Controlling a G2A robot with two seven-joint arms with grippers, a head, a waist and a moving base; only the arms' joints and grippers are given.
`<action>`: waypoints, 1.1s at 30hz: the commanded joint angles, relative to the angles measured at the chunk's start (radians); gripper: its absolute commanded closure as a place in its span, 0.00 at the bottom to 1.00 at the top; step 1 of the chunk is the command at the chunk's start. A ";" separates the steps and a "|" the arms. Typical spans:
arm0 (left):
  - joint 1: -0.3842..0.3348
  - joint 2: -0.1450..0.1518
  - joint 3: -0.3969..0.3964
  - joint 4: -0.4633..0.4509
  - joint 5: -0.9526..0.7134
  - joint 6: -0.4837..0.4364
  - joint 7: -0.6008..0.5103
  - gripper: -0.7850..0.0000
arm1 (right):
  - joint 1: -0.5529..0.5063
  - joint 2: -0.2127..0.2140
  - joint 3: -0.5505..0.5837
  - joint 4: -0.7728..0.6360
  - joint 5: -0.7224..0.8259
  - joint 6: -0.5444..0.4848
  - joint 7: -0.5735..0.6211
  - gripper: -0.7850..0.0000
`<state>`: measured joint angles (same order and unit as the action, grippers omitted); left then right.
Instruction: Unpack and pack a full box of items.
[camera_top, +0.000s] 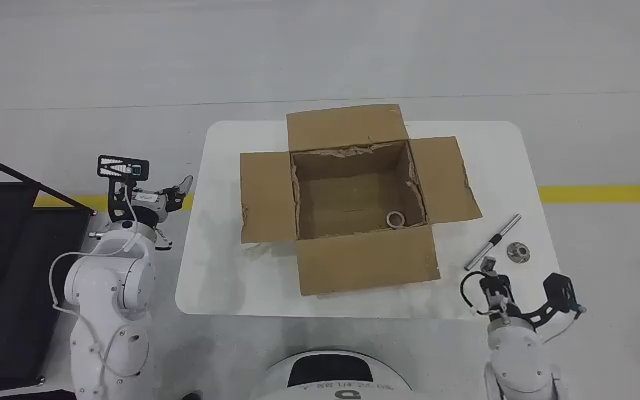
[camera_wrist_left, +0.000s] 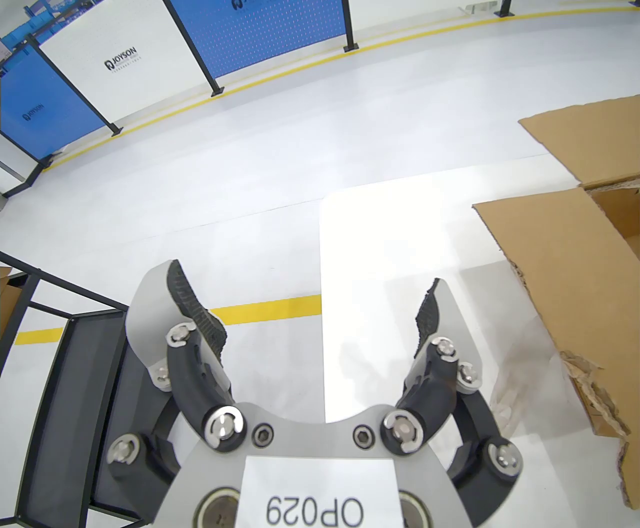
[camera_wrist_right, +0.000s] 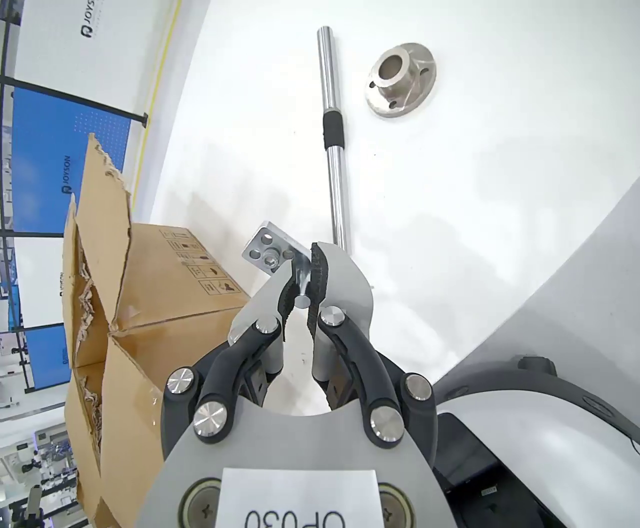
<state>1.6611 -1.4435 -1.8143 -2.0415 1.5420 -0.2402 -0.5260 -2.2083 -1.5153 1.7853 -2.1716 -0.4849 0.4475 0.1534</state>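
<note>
The open brown cardboard box (camera_top: 367, 262) stands in the middle of the table with all four flaps spread flat outward, their edges torn and ragged in places. On its floor, toward the right wall, lies a small pale ring-shaped roll (camera_top: 396, 219). To the right of the box, on the bare tabletop, a slim polished steel rod with a black band around its middle (camera_top: 492, 241) lies at a slant, and a round silver metal flange with a central bore (camera_top: 517, 251) rests just beside it, apart from it.

The right gripper (camera_wrist_right: 302, 276) is at the front right of the table near the rod's closer end, its ribbed black pads pinching a small silver angle bracket with drilled holes (camera_wrist_right: 270, 250). The left gripper (camera_wrist_left: 304, 280) is at the table's left edge, well apart from the box, fingers spread wide with nothing between them.

The table (camera_top: 230, 270) is a glossy white slab with rounded corners. The floor (camera_top: 300, 60) is pale grey (smooth, faintly reflective), crossed by a yellow line (camera_top: 590, 193) that passes behind the table. A black metal frame rack (camera_wrist_left: 65, 375) stands off the left side, and blue and white partition panels on black posts (camera_wrist_left: 280, 30) line the room farther back.
</note>
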 joint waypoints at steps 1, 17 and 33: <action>0.000 0.000 0.000 0.000 0.000 0.000 0.000 0.00 | 0.058 0.007 0.002 0.024 -0.038 0.030 0.055 1.00; 0.000 0.000 0.000 0.000 0.000 0.000 0.000 0.00 | 0.519 0.058 -0.041 0.278 -0.367 0.314 0.442 1.00; 0.000 0.000 0.000 0.000 0.000 0.000 0.000 0.00 | 0.510 0.068 -0.016 0.300 -0.353 0.368 0.507 1.00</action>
<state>1.6611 -1.4435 -1.8143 -2.0415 1.5420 -0.2402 -0.5260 -1.6964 -1.4469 1.7695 -1.8731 -0.8449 0.8177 0.6625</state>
